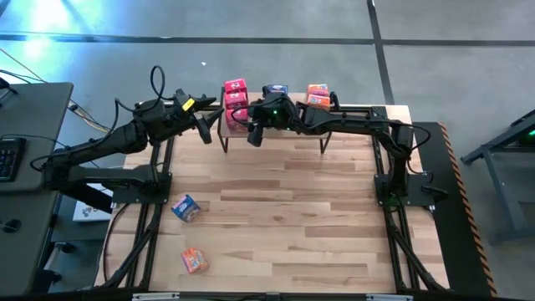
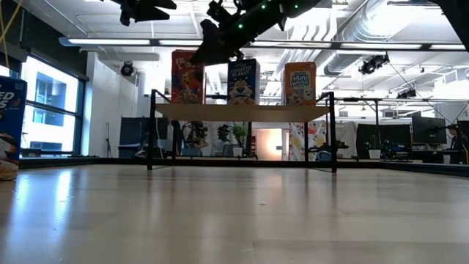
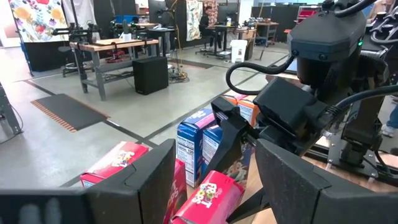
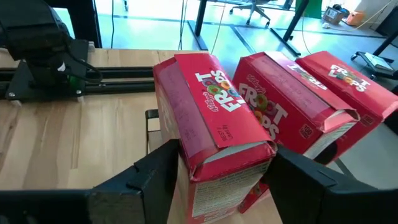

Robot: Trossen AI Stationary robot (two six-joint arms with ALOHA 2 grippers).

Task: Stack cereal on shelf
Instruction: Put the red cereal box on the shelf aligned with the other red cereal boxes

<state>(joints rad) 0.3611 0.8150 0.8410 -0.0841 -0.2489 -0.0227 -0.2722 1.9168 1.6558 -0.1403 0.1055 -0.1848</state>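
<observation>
On the shelf, at the far edge of the table, seven cereal boxes standing upright in three rows by colour. At the shelf's left end, three red boxes one behind another, sides close together. In the middle, two blue boxes, partly hidden from above by the right arm. Toward the right end, two orange boxes, also one behind the other. Directly over the left end of the shelf, the right gripper, reaching in from the right across the board and set astride the nearest red box, which sits on the board in line with the other two. Gripping or already loose: cannot tell, since the box fills nearly the whole gap and no clear contact shows. Just off the shelf's left end, above the table and well above the box tops, the left gripper, pointed toward the reds and blues, about half open and holding nothing. Down on the table, well apart from the shelf and near the left front corner, a loose blue box standing upright and askew. Closer to the front edge, a loose orange box, near the blue one but not touching it.
</observation>
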